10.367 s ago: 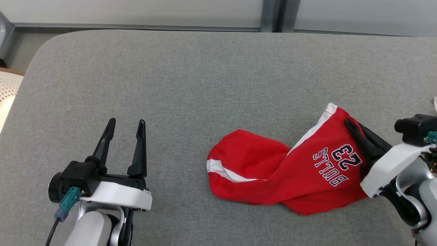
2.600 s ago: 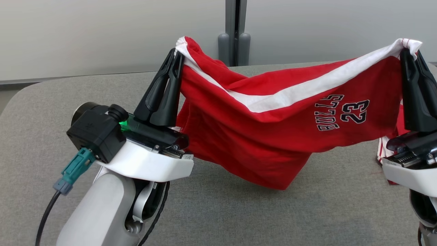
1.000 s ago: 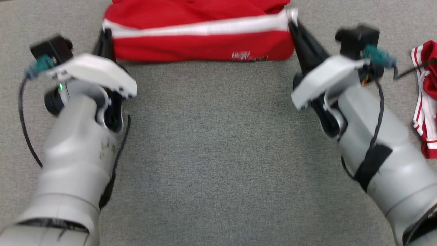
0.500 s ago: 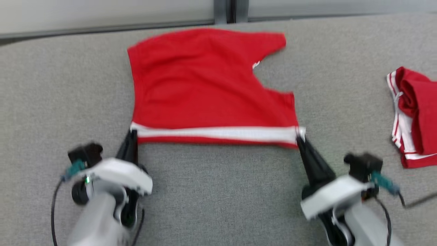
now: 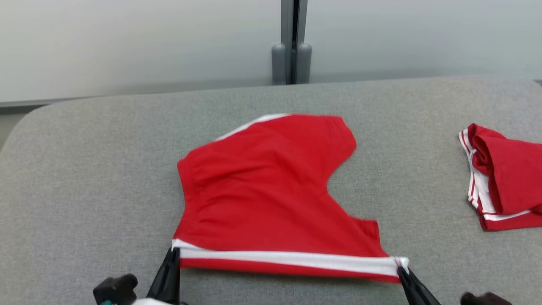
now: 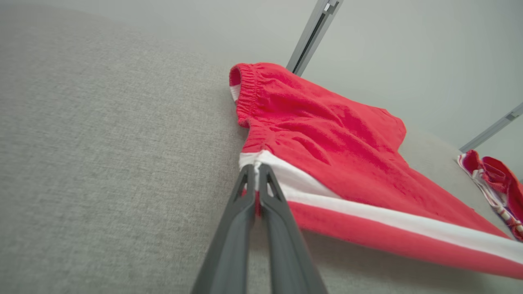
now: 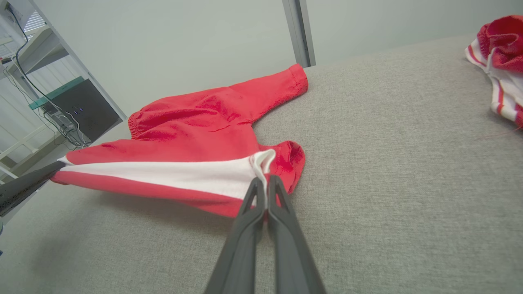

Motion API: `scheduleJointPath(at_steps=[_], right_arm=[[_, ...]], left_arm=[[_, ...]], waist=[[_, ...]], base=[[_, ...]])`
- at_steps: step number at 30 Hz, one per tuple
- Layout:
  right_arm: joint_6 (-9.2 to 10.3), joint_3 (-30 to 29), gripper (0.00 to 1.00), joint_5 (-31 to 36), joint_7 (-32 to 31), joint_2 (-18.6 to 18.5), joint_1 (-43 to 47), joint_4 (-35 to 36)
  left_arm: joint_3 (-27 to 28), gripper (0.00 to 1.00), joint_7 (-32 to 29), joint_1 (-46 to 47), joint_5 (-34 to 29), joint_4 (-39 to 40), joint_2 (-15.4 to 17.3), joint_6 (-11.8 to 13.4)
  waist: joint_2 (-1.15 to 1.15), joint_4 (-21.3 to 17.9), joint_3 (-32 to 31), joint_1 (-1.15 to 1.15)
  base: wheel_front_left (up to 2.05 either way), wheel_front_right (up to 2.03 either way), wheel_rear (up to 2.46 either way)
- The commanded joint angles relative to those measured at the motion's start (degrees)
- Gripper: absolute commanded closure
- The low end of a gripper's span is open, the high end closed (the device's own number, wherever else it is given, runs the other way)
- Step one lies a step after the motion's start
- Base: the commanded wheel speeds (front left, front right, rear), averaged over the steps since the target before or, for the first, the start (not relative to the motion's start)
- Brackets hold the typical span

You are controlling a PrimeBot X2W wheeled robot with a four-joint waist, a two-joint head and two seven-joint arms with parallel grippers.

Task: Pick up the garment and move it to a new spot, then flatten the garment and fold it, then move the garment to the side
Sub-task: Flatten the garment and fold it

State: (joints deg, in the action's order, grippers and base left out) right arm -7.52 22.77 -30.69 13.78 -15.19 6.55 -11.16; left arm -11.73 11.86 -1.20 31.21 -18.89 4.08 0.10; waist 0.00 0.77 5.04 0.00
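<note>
The garment (image 5: 262, 190) is a pair of red shorts with a white side stripe, spread mostly flat on the grey table (image 5: 84, 169). Its near striped edge is stretched taut between my two grippers and lifted slightly off the surface. My left gripper (image 5: 172, 253) is shut on the near left corner of the garment (image 6: 327, 134), seen close up as the left gripper (image 6: 256, 168). At the near right corner of the garment (image 7: 192, 122), the right gripper (image 5: 400, 266) is shut on the stripe's end, also seen as the right gripper (image 7: 263, 181).
A second red and white garment (image 5: 504, 178) lies bunched at the table's right edge, also seen as the second garment (image 7: 502, 57). A pale wall with a grey post (image 5: 291, 42) stands behind the table. Shelving and cables (image 7: 36, 102) lie beyond the table's left side.
Both grippers have drawn the striped edge back toward me, dragging the garment flatter across the table. The head camera has tilted up, so the arms now sit at the bottom edge.
</note>
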Motion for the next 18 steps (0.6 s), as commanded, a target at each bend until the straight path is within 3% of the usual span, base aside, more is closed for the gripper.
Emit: scheduleJointPath(at_steps=[1, 3, 9, 14, 18], right_arm=[[0.07, -1.01, 1.00, 0.71, -0.43, -0.72, 1.23, 1.00], [0.10, -3.83, 1.00, 1.77, -2.84, -0.69, 6.27, 5.44], [0.10, -7.48, 1.00, 3.49, -6.28, 0.97, 11.87, 11.25], [0.10, -9.20, 1.00, 4.87, -8.39, 1.88, 12.32, 14.07], [0.10, -9.79, 1.00, 4.50, -9.16, 0.80, 6.07, 14.30]], left_arm=[[0.46, 1.00, -0.45, -1.34, -0.23, 1.69, 0.80, 0.91], [0.42, 1.00, -3.46, -6.29, -0.29, 9.61, 1.59, 3.45], [-0.03, 1.00, -7.52, -11.70, -0.41, 19.37, 1.97, 6.75], [-0.85, 1.00, -9.47, -12.85, -0.29, 22.92, 1.91, 7.80], [-0.49, 1.00, -10.14, -8.57, 0.37, 21.82, 2.11, 7.08]], waist=[[0.00, 0.29, -1.06, 0.00], [0.00, 0.44, -2.16, 0.00], [0.00, 0.79, -3.02, 0.00], [0.00, 0.98, -3.36, 0.00], [0.00, 1.11, -1.41, 0.00]], base=[[0.00, 0.00, 0.00], [0.00, 0.00, 0.00], [0.00, 0.00, 0.00], [0.00, 0.00, 0.00], [0.00, 0.00, 0.00]])
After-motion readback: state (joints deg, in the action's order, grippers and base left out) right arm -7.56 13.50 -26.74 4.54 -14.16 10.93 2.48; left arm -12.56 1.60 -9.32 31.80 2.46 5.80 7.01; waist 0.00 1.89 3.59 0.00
